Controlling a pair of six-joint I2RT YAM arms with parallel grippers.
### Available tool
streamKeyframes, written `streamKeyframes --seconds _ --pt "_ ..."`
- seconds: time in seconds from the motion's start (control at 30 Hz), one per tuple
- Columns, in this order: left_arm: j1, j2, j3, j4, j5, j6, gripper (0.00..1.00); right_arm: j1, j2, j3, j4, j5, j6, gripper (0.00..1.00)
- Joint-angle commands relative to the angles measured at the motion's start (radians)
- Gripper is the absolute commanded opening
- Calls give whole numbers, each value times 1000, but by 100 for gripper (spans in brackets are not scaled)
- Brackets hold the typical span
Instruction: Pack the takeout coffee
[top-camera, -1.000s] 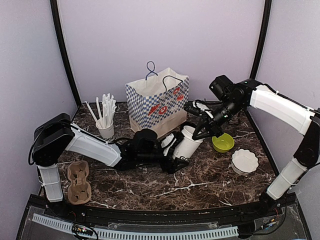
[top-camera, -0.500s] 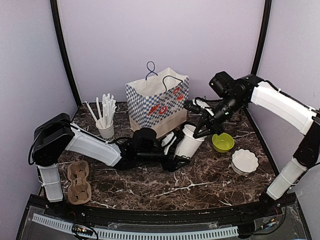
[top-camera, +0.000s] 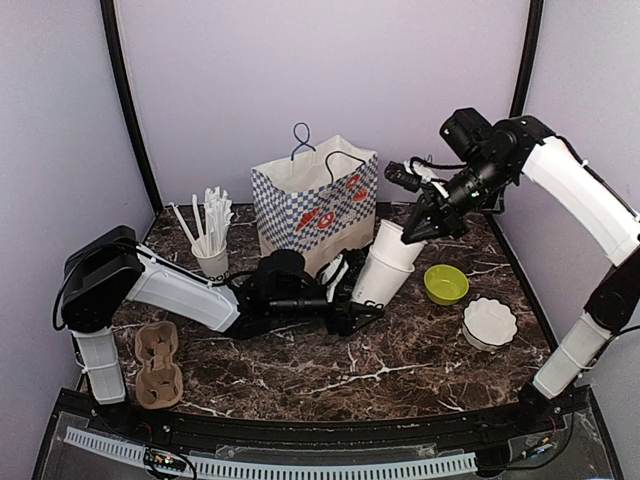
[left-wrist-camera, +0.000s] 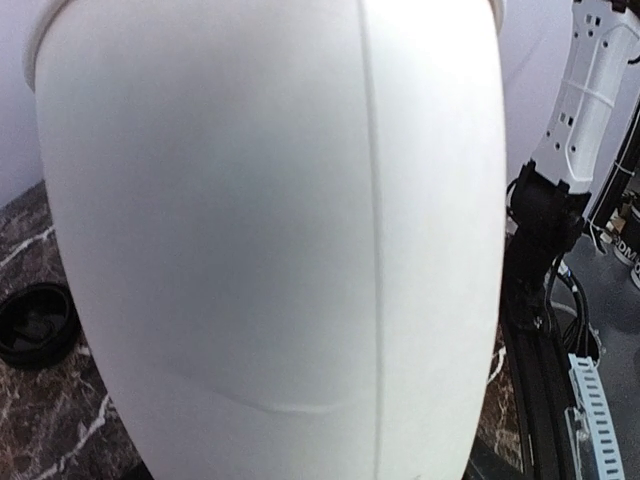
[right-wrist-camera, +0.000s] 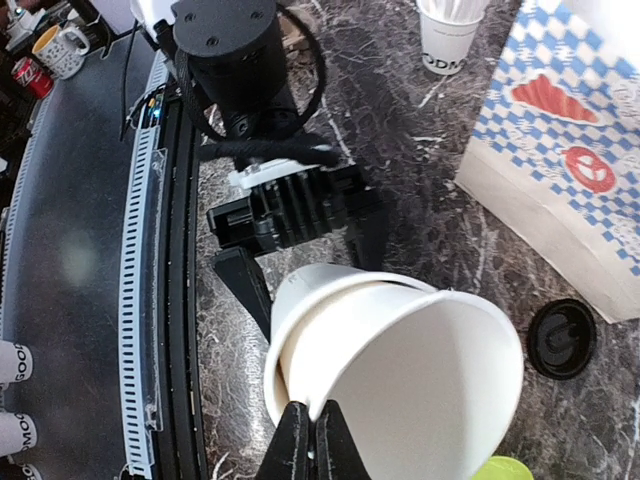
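Observation:
Two white paper cups sit nested and tilted in the middle of the table, both without lids. My left gripper is shut on the outer cup near its base; its wall fills the left wrist view. My right gripper is shut on the rim of the inner cup, which is partly drawn out of the outer cup; from above the inner cup hangs from that gripper. A black lid lies on the table by the bag and also shows in the left wrist view.
A blue-checked paper bag stands open behind the cups. A cup of white straws is at the back left, a cardboard cup carrier at the front left. A lime-green bowl and a white scalloped bowl lie right.
My right gripper has risen up and to the right, drawing the inner cup partly out of the outer one. The left gripper keeps hold of the outer cup.

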Motion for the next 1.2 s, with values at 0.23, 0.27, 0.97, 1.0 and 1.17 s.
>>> streamKeyframes --seconds 0.23,0.27,0.97,1.0,1.17 --pt "-9 -15 -52 -148 46 39 60 -120 -29 127 103 84 2 0" --pt "-9 -19 -56 -149 40 36 59 -126 -33 110 137 133 25 0" --pt "-10 -206 -109 -186 51 6 61 -422 261 -87 498 718 191 0" --pt "-10 -211 -111 -188 51 7 61 -439 286 -73 484 705 194 0" --pt "-11 -225 -125 -178 43 5 61 -478 355 -57 441 664 201 0"
